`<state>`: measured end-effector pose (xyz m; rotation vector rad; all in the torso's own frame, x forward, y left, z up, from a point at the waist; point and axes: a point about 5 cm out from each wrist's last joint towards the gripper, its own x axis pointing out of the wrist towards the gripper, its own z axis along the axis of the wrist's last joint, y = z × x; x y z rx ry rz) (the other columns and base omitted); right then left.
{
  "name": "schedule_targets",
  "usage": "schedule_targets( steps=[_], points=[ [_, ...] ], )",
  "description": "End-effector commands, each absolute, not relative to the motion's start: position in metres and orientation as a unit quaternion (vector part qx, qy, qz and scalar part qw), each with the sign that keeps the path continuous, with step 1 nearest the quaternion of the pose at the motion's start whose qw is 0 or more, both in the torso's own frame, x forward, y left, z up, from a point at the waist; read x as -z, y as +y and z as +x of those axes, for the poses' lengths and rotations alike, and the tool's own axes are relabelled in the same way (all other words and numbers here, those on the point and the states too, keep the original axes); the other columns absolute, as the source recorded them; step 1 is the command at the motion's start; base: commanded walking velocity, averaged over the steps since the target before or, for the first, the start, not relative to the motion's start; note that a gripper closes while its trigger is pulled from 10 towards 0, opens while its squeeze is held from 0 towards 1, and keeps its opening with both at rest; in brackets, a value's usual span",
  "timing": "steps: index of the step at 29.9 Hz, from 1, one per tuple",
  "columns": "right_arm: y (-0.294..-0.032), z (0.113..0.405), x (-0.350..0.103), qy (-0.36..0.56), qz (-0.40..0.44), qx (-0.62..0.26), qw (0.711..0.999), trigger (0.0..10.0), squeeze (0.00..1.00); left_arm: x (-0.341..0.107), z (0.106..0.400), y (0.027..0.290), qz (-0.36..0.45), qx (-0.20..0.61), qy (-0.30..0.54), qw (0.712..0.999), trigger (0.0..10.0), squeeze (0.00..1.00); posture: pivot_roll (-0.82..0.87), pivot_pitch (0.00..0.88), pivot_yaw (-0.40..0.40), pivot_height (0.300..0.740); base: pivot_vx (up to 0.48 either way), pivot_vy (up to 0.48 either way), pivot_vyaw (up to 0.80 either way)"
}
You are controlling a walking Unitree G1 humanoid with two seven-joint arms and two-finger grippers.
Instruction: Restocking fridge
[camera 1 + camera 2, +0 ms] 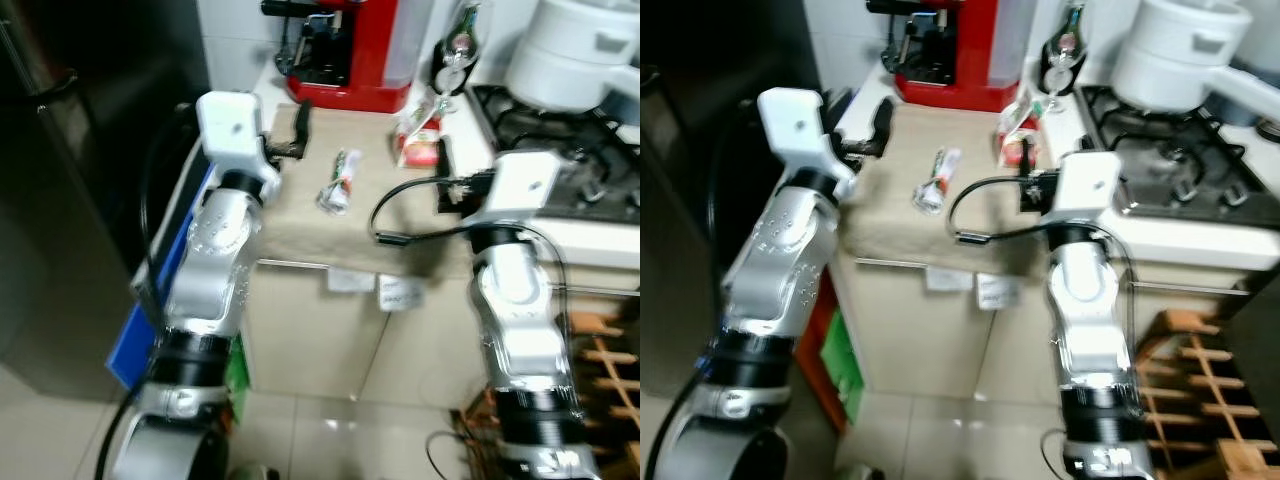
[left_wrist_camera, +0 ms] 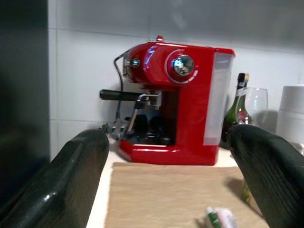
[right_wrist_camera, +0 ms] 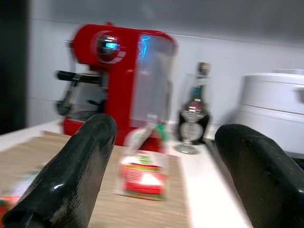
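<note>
On the beige counter mat (image 1: 300,215) before the robot lie the two items to be restocked, neither yet picked up. A slim packet (image 1: 340,182), white with green and red print, lies flat near the mat's centre. A clear bag with a red and green label (image 3: 142,175) stands slumped at the mat's far right, just in front of the wine glass (image 3: 191,124) and dark bottle (image 3: 202,76). Left gripper (image 1: 295,135) hovers over the mat's left rear corner, fingers spread wide, nothing between them; its wrist view looks toward the red espresso machine (image 2: 175,102). Right gripper (image 3: 161,175) is raised at the mat's right edge, fingers likewise parted and empty, with the labelled bag framed between them but some way ahead. Dark fridge (image 1: 70,180) stands at the robot's left, its door apparently closed. Judged from this arrangement, the task is at an early stage: grasping, carrying and placing inside the fridge all remain.
</note>
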<state>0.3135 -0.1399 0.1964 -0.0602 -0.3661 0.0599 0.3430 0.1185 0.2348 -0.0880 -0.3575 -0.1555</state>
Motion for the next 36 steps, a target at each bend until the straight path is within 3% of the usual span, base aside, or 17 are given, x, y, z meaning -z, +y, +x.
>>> schedule_targets(
  steps=[1, 14, 20, 36],
  points=[
    [-0.151, 0.314, -0.203, -0.196, -0.038, -0.004, 0.98, 10.0, 0.0, -0.239, 0.341, 0.109, -0.048, 0.092, -0.186, 0.977, 10.0, 0.0, -0.11, 0.0, -0.009, 0.711, 0.0, 0.0, 0.0],
    [-0.146, 0.317, -0.217, -0.21, -0.016, 0.002, 0.978, 10.0, 0.0, -0.241, 0.334, 0.107, -0.049, 0.102, -0.196, 0.974, 10.0, 0.0, -0.1, 0.0, -0.015, 0.711, 0.0, 0.0, 0.0],
    [-0.136, 0.332, -0.233, -0.217, 0.003, -0.011, 0.976, 10.0, 0.0, -0.249, 0.328, 0.103, -0.035, 0.115, -0.224, 0.967, 10.0, 0.0, -0.09, 0.0, -0.034, 0.711, 0.472, 0.0, 0.0],
    [-0.135, 0.336, -0.247, -0.25, 0.005, -0.003, 0.968, 10.0, 0.0, -0.268, 0.327, 0.105, -0.024, 0.124, -0.261, 0.957, 10.0, 0.0, -0.07, 0.0, -0.042, 0.711, 0.478, 0.0, 0.0]
  ],
)
